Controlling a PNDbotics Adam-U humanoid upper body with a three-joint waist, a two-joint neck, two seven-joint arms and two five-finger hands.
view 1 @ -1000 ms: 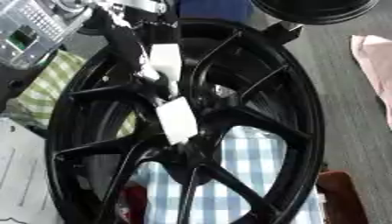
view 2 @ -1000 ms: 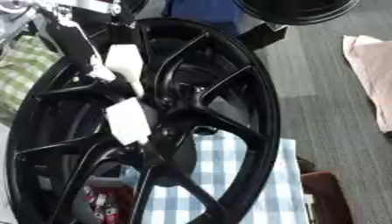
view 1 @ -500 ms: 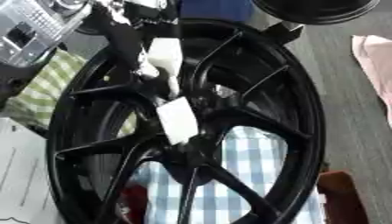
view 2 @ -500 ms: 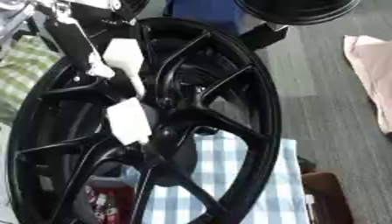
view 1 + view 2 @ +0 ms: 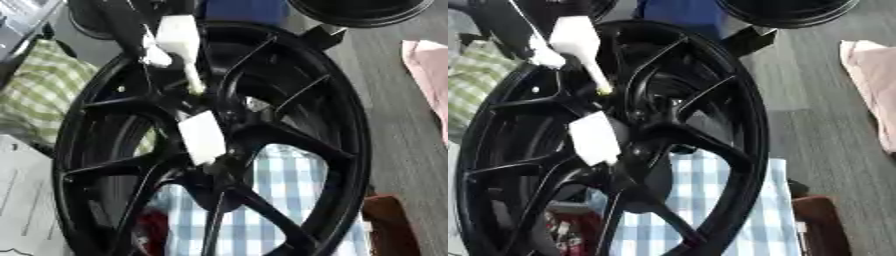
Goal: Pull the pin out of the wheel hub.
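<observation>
Wheel: a black spoked wheel lies face up and fills most of both views, its open face toward the camera and its hub low in the middle.

Pin: a white block with a thin pale shaft is up by the wheel's upper left rim. The shaft slants down and to the right, and its yellowish tip ends in front of a spoke. The tip is well above the hub and not touching it.

White block on hub: a second white block sits tilted just above the hub, against the point where the spokes meet. What lies under it cannot be made out.

Left hand: a dark shape comes in from the upper left corner, just beside the pin's white block. A small white knob sits between the two. The hand blends into the black wheel, but it is clamped on the pin.

Right hand: it shows in neither view.

Behind the wheel: a blue-and-white checked cloth shows through the lower spokes, with something red at the bottom left.

Left side: a green checked cloth lies there, with a white sheet below it.

Top: a second black wheel is at the upper edge, and a blue thing is beside it.

Right side: a grey floor runs down this side, with a pink cloth at the edge. A brown thing is by the wheel's lower right rim.
</observation>
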